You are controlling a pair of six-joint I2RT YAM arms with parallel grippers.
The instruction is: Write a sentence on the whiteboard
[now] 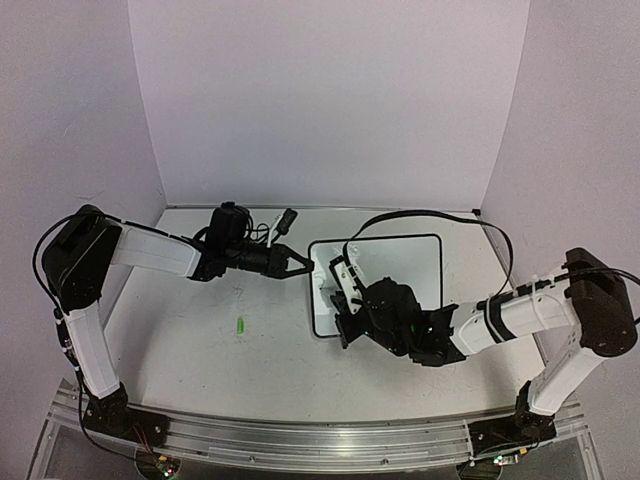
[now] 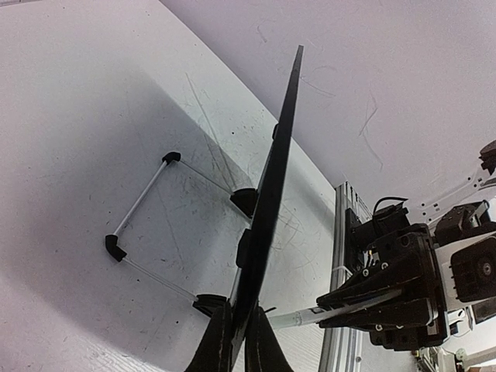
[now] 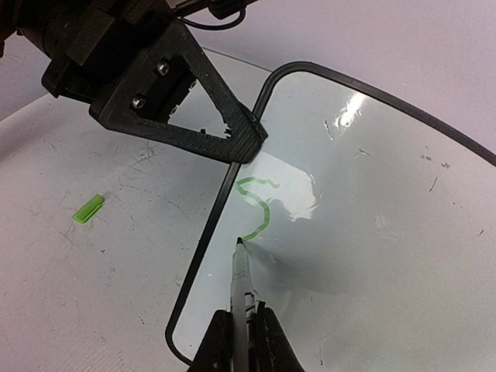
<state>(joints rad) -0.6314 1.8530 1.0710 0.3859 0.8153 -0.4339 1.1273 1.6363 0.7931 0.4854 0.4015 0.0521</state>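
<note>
The left gripper [image 1: 300, 262] is clamping the whiteboard [image 1: 400, 258] by its left edge to steady it mid-desk while the right gripper [image 3: 242, 319], gripping a marker [image 3: 241, 273], is drawing the first letter of the sentence [image 3: 262, 208] there.

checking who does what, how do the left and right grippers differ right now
The left gripper clamps the whiteboard by its edge; the right gripper pinches a marker. The left touches the board directly; the right meets it only through the marker tip, at a green stroke. Both are shut.

This looks like a robotics lab cell: plain white walls [image 1: 330, 100], scuffed tabletop [image 1: 200, 350], aluminium mounting rail [image 1: 300, 440].
</note>
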